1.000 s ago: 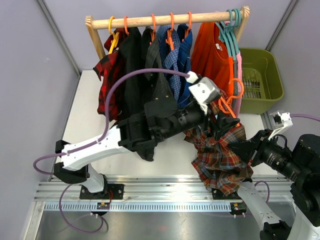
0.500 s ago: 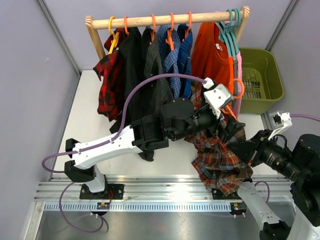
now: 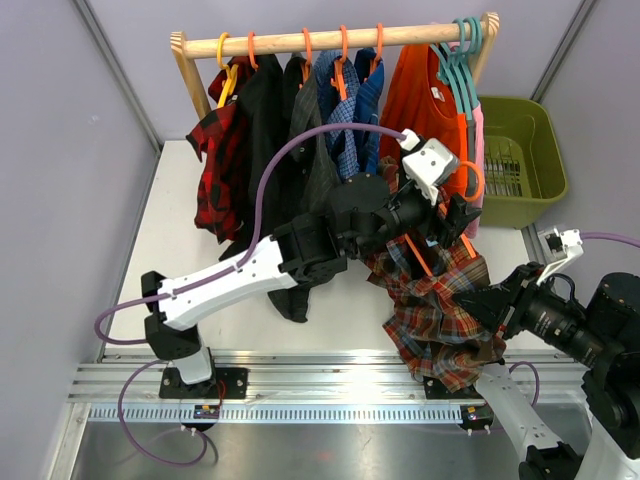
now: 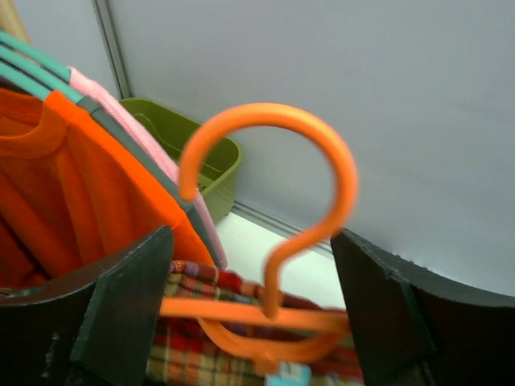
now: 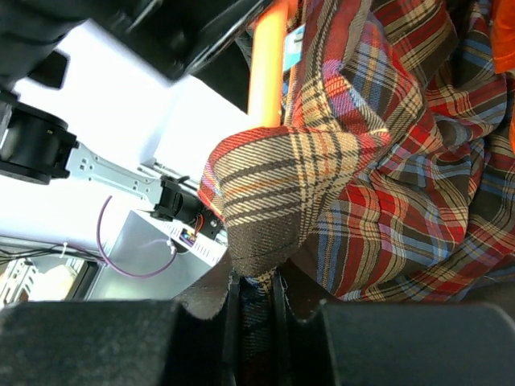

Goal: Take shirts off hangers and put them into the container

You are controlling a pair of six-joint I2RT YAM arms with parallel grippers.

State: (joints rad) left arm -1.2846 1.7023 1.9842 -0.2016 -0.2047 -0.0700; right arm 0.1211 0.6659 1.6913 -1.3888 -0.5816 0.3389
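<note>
- The wooden rail (image 3: 330, 42) carried the other shirts on their hangers. Everything in play sat off it, in front of and below its right half.
- The brown-red-teal plaid shirt (image 3: 430, 320) was bunched in a heap in front of the rail's right half, between the two arms and not yet in the basket.
- The olive-green laundry basket (image 3: 548, 150) stood just beyond the rail's right end. It lay on the far side of the shirt from both arm bases.
- The orange hanger (image 4: 278, 257) was off the rail, its hook free and standing upright. Its shoulder bar ran crosswise, from one left finger toward the other, down in the plaid collar.
- The left gripper (image 4: 251, 235) stood spread, one jaw on either side of the hook's neck with a gap on each side. It was much the nearer arm to the hanger. A straight squeeze would likely catch the neck.
- The right gripper (image 5: 253, 310) was pressed together on a fold of the plaid cloth, on the side of the hanger away from the rail. From there it looked able to hold the shirt back while the hanger came out.
</note>
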